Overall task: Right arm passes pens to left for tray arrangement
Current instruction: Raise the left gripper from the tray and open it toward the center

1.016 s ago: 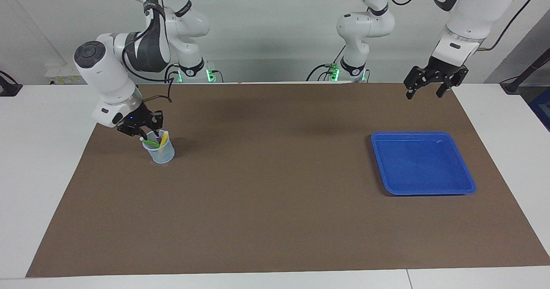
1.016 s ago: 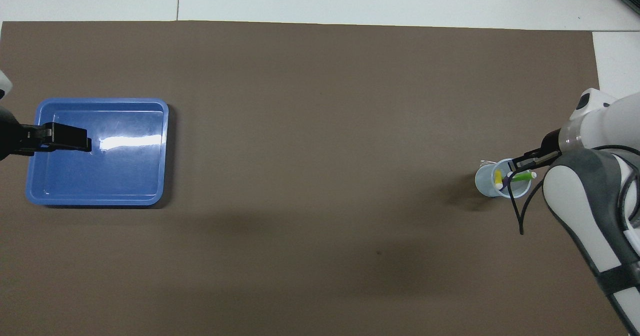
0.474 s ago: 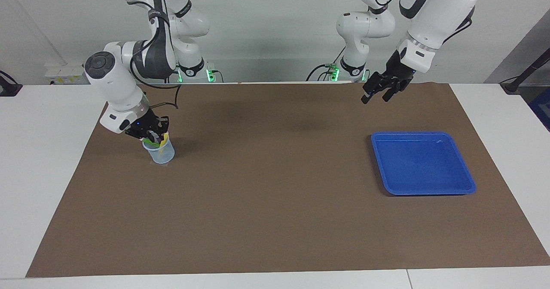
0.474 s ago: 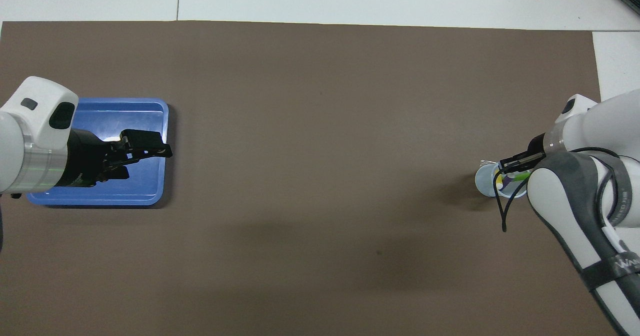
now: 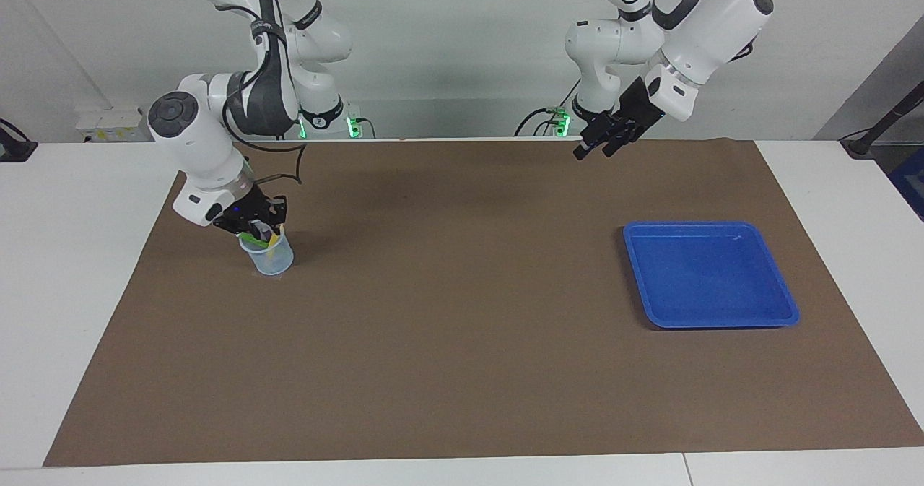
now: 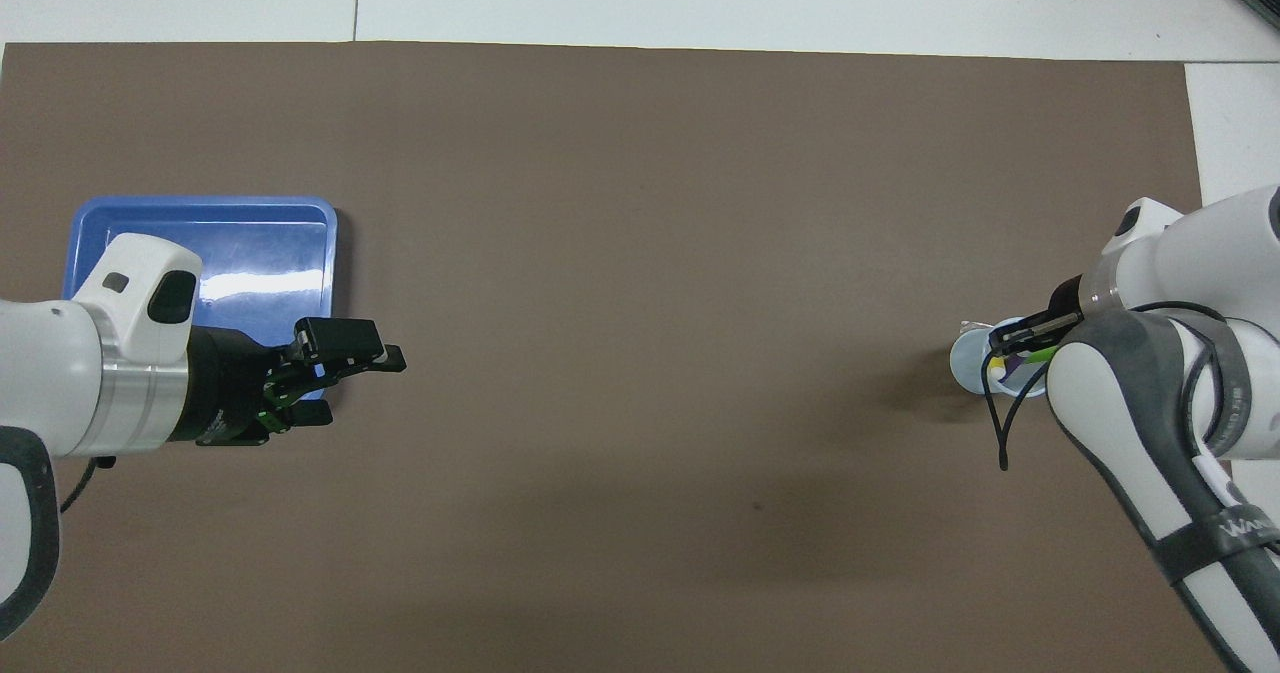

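Facing view: three pens [image 5: 264, 240] in one cup [image 5: 268, 255], right gripper [image 5: 261, 230] grip unclear; left gripper [image 5: 596, 146] open, empty.

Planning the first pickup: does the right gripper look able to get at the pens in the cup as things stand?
Probably yes. The right gripper is at the mouth of the cup where the pens stand, and nothing lies between them. Whether it grips one cannot be told.

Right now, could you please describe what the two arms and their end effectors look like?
Both arms are glossy white with rounded joint housings and dark grey panels. Each ends in a black two-finger end effector: the left end effector and the right end effector. A thin black cable loops beside the right wrist, and green lights glow at both bases.
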Motion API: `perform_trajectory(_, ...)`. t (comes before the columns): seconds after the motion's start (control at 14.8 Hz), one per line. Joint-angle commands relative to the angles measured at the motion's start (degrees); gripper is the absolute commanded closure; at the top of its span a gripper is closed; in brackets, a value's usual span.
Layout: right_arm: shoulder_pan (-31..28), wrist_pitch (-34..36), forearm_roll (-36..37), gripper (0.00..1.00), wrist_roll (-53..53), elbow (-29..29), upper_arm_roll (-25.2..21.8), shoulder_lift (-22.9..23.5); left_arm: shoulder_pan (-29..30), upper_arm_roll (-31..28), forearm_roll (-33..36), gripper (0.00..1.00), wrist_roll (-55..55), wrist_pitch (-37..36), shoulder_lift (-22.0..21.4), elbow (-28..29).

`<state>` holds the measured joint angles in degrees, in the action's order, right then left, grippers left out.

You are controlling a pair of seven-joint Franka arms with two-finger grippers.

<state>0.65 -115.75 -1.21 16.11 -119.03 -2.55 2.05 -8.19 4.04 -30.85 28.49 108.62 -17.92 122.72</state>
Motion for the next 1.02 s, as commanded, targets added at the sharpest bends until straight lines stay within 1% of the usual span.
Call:
perform_trajectory(0.0,-0.6,-1.3,-1.4,0.65,2.7,-1.6,0.1,-0.8,-1.2,-0.5,-1.8,0.00,4.5,2.1,-3.3,4.0)
perform_trajectory(0.34,-0.7,-0.8,-1.4,0.65,2.9,-1.6,0.1,-0.8,-1.9,0.0,-2.0,0.00,10.7,2.6,-3.3,4.1)
perform_trajectory(0.47,-0.7,-0.6,-1.4,0.65,3.2,-1.6,0.1,-0.9,-1.9,0.1,-4.2,0.00,16.7,3.6,-3.3,4.1)
perform_trajectory(0.54,-0.8,-0.6,-1.4,0.65,4.4,-1.6,0.1,-0.9,-1.9,0.1,-5.0,0.00,17.7,4.2,-3.3,4.2)
perform_trajectory(0.75,-1.3,-0.5,-1.4,0.66,5.2,-1.6,0.1,-0.9,-1.8,0.1,-7.3,0.00,18.7,4.6,-3.2,4.7)
perform_trajectory(0.95,-1.4,-0.4,-1.4,0.66,5.6,-1.9,0.0,-1.0,-1.9,0.2,-9.0,0.00,18.7,6.7,-2.6,5.7)
